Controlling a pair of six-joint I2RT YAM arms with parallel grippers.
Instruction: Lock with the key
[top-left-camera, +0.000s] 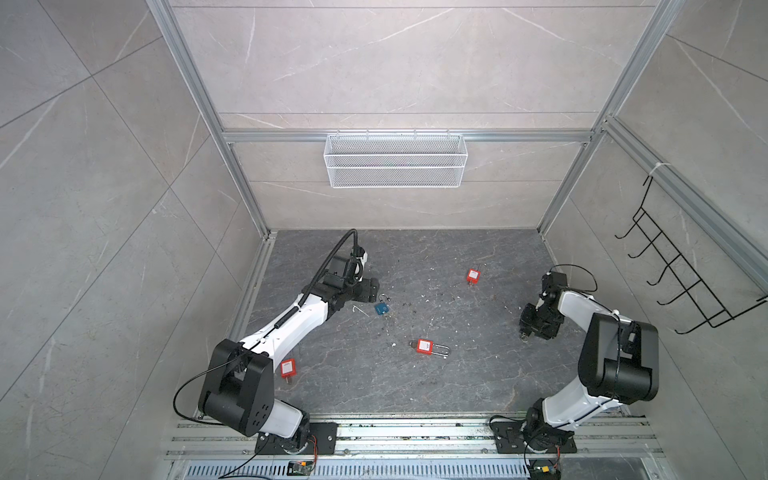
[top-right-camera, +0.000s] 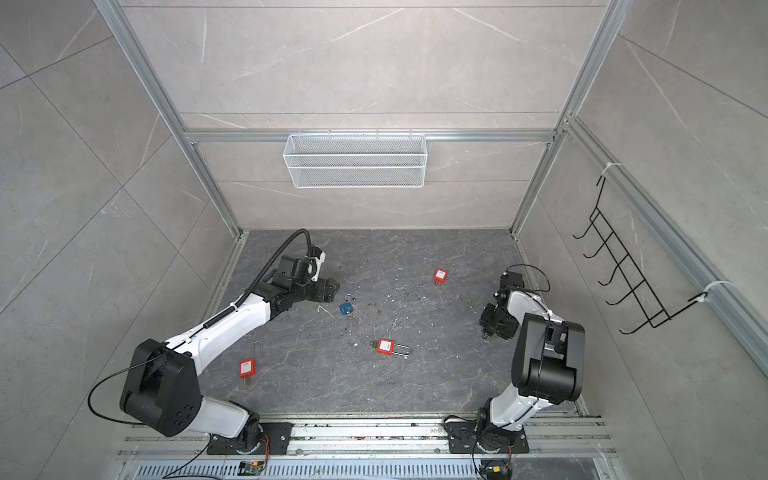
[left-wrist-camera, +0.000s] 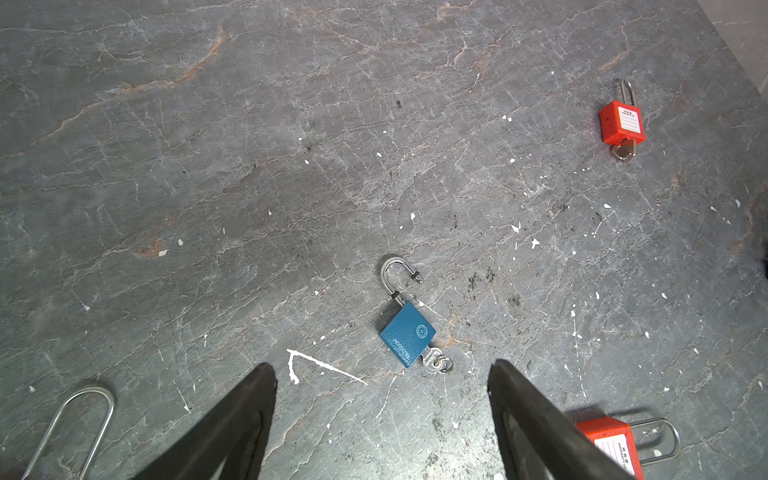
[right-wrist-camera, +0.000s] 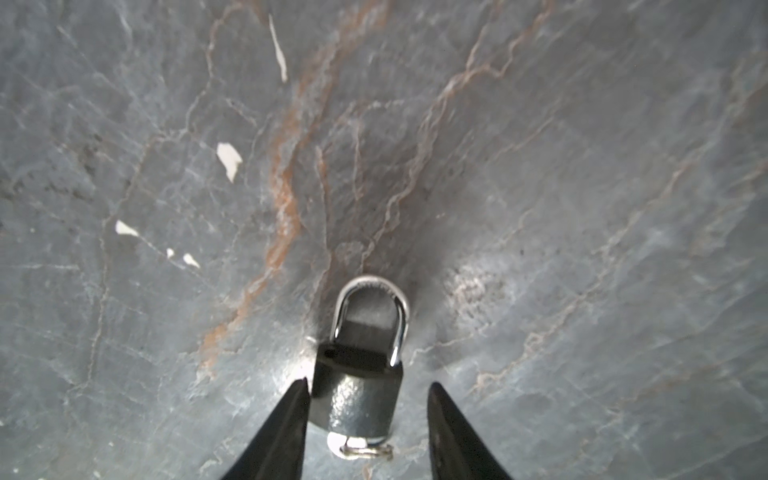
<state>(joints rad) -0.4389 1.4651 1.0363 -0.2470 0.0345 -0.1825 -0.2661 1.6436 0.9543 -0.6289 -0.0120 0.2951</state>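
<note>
- The right tool (right-wrist-camera: 369, 384) has its jaws apart, straddling the dark padlock (right-wrist-camera: 357, 399). One fingertip is just beside the body and a gap shows at the other, so nothing is clamped.
- That padlock lies flat on the veined, stone-look table (right-wrist-camera: 582, 166), its long axis in line with the tool's reach. Its key (right-wrist-camera: 357, 446) is in the base, on the wrist side.
- Its polished shackle (right-wrist-camera: 372, 282) points away from the wrist. In both top views it pokes out at 7 o'clock from the tool. It looks seated, but I cannot be sure.
- My judgement: the squeeze depends on centring across the narrow, smooth metal body.
- The left tool (left-wrist-camera: 382, 365) is spread wide and empty. In a top view the blue padlock (top-left-camera: 382, 308) lies near, at 5 o'clock, with its axis roughly 12 to 6.
- It has pebbled paint, its steel bow (left-wrist-camera: 385, 272) is swung open, and a second key (left-wrist-camera: 434, 361) is inserted.
</note>
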